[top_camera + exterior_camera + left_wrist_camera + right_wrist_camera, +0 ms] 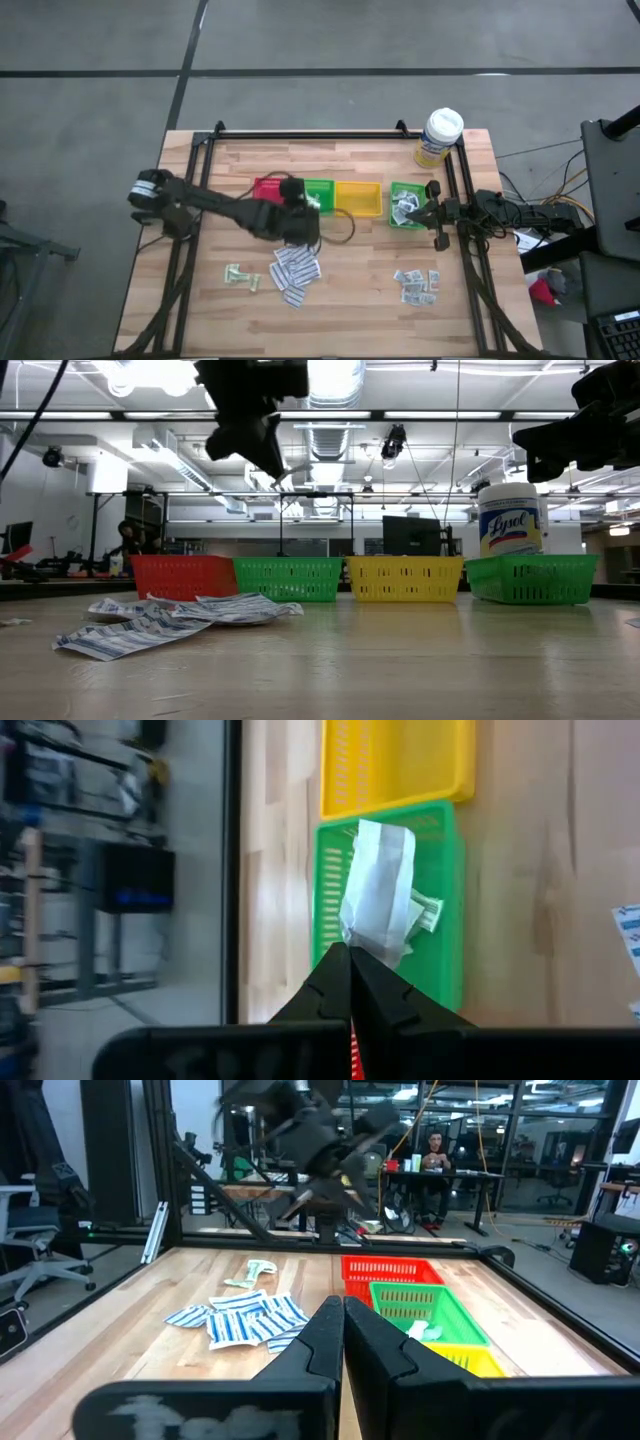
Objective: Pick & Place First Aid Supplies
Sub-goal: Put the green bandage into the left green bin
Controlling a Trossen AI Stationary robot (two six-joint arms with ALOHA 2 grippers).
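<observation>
**White strip pinched over the green tray**

Wood counter (350, 270) under both my arms. Starting at my left: a small pale green-white banknote (240, 275) lies on the boards, well short of my left fingers. Just beside it sits a loose heap of long white printed strips (295, 270), overlapping one another, in front of the trays.

My left fingers (335, 985) are pressed together on one white packet (378, 890), which hangs crumpled from their tips above the green tray (445, 920). A pale sachet already lies inside that tray, just past the packet. The red tray (265, 188) is to the left of my left fingers, touching the green one; the yellow tray (357, 198) follows on the other side.

Further right stands a second green tray (405, 205) with packets in it, next to my right gripper (432, 212). My right fingers (330, 1335) are pressed together with nothing between them. Near them, on the counter, lies a cluster of small grey-white squares (417, 285). A white-lidded tub (440, 135) stands at the far corner.
</observation>
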